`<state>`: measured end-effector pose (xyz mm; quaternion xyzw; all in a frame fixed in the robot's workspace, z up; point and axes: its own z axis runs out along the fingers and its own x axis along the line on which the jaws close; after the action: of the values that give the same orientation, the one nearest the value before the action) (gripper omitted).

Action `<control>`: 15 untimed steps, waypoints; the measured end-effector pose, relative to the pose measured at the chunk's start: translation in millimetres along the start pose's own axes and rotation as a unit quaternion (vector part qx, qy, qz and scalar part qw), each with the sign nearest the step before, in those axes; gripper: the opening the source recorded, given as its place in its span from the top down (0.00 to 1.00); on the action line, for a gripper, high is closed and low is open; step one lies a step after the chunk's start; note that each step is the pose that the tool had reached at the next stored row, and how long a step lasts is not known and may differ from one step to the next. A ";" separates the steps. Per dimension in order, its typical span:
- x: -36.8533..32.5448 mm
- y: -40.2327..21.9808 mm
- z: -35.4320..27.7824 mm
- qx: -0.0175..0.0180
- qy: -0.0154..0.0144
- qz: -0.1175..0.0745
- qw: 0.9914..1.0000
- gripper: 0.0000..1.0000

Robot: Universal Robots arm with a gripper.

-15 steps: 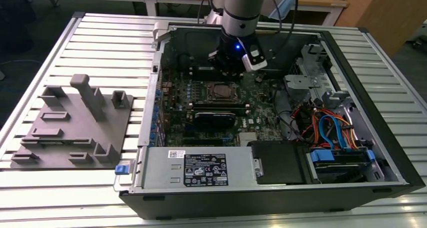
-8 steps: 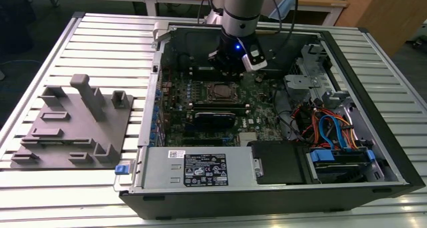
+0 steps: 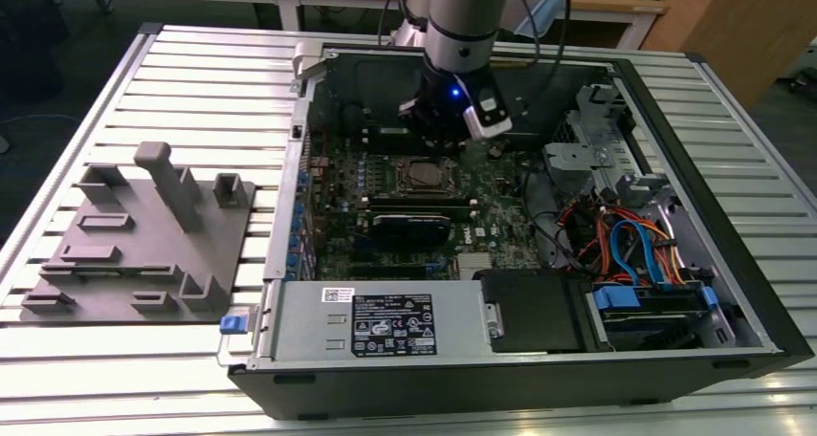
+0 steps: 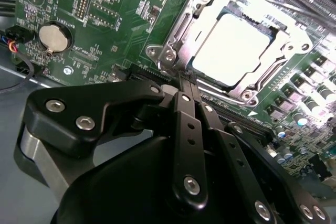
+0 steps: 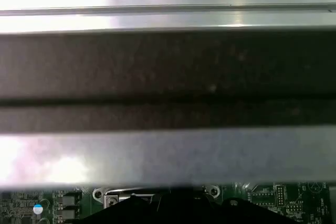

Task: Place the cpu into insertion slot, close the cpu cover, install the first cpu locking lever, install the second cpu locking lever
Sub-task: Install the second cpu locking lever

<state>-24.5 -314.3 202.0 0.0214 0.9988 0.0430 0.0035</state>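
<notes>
You have a slatted metal surface (image 3: 191, 63) of pale, ribbed aluminium rails carrying everything. Take the open computer case (image 3: 511, 379) as your landmark: it lies on its side directly on the rails, interior facing up. Beside the case, toward the exterior view's left, a grey fixture plate (image 3: 141, 254) with raised blocks and one tall post rests flat on the same surface, near the case but apart from it.

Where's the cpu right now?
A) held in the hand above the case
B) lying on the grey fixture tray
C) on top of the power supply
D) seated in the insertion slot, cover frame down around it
D: in the second wrist view the cpu lies flat in the insertion slot with the cpu cover framing it, just beyond the hand.
</notes>
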 end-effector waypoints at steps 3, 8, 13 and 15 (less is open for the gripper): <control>-0.1 -2.8 -0.3 0.000 0.000 0.000 1.000 0.89; -0.3 -7.2 -0.6 0.000 0.000 0.000 1.000 0.89; -0.4 -9.6 -1.9 0.000 0.000 0.000 1.000 0.89; -0.4 -9.6 -3.9 0.000 0.000 0.000 1.000 0.89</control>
<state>-24.6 -324.2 205.1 0.0214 0.9988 0.0429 0.0035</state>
